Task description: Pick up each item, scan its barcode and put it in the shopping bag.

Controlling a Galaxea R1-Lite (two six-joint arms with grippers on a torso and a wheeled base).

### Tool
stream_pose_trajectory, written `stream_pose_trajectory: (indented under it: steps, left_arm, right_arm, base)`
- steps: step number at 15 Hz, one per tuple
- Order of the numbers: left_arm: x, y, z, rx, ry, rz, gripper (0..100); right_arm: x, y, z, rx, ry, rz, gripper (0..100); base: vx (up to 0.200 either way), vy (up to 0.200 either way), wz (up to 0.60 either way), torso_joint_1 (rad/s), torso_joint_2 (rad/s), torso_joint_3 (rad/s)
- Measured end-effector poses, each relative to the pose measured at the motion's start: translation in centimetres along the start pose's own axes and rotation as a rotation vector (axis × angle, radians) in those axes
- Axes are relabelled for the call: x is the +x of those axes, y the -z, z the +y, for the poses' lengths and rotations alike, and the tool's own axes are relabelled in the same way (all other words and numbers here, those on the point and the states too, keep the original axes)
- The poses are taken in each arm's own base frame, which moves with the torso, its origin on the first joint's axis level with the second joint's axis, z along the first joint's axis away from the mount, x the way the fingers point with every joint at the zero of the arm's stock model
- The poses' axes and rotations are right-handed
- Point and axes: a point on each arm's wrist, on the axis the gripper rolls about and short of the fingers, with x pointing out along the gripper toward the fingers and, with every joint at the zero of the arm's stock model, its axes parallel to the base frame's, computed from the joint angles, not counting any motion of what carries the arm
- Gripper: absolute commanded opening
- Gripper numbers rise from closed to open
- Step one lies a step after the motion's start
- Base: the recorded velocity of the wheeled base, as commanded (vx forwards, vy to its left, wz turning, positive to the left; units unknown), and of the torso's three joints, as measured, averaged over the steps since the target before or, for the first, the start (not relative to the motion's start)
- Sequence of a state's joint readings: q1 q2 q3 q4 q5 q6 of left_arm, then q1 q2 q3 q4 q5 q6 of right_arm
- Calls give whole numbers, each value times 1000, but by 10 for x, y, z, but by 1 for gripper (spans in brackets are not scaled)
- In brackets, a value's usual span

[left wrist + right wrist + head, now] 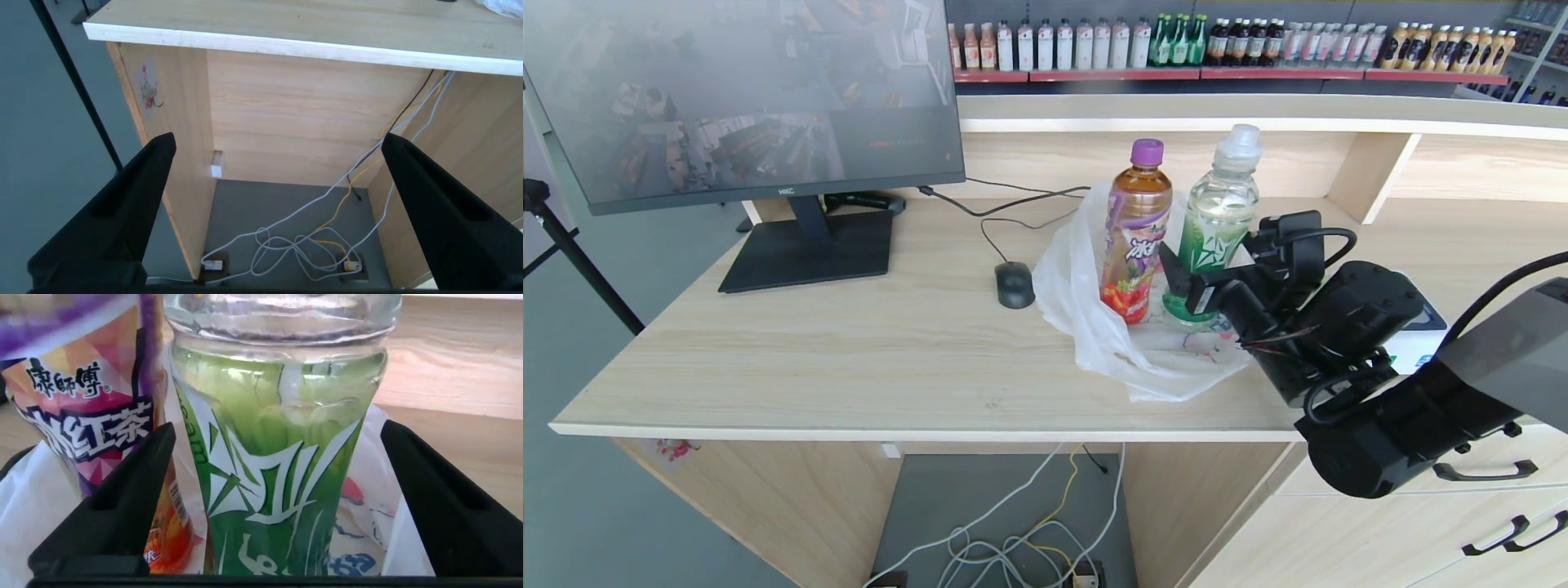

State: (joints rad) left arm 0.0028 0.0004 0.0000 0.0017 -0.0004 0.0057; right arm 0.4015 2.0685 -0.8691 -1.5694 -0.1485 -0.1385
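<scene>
Our right gripper (279, 429) stood with its jaws spread wide on either side of the green-labelled bottle (1218, 216), not pinching it. We judged a release to be the step in hand. It wanted the jaws kept open and a straight withdrawal from the bottle, since the tea bottle (1135, 237) stood just beside and might tip. The green-labelled bottle was clear, white-capped and upright on the white bag (1094, 335), toward the counter's (849, 367) right side. Our left gripper (278, 139) hung in front of the counter, a little higher than its top, fingers apart and holding nothing.
</scene>
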Motion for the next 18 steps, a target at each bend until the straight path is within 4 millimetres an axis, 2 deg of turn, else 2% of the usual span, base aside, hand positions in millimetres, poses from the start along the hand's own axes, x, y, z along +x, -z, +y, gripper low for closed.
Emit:
stream_pose_trajectory:
  steps: [4,7,10,13,14,16,18]
  left_arm:
    - [0,0,0,0,1,0,100]
    - [0,0,0,0,0,0,100]
    - [0,0,0,0,1,0,100]
    - [0,0,0,2,1,0,100]
    - [0,0,0,2,1,0,100]
    - [0,0,0,1,1,0,100]
    - [0,0,0,1,0,0,100]
  right_arm:
    - [-18,-22,-5,2,-2,-7,100]
    - [-48,-48,-12,3,-4,-11,100]
    - [-106,-84,-29,7,6,-28,100]
    - [-189,-100,-44,5,6,14,100]
    - [-210,-104,-48,5,4,29,100]
    - [-247,-101,-52,-7,-19,149,100]
    - [-291,-86,-55,-27,-99,352,100]
  base:
    - [0,0,0,0,0,0]
    - [0,0,0,0,0,0]
    - [0,0,0,0,0,0]
    - [0,0,0,0,0,0]
    - [0,0,0,0,0,0]
    - [0,0,0,0,0,0]
    - [0,0,0,0,0,0]
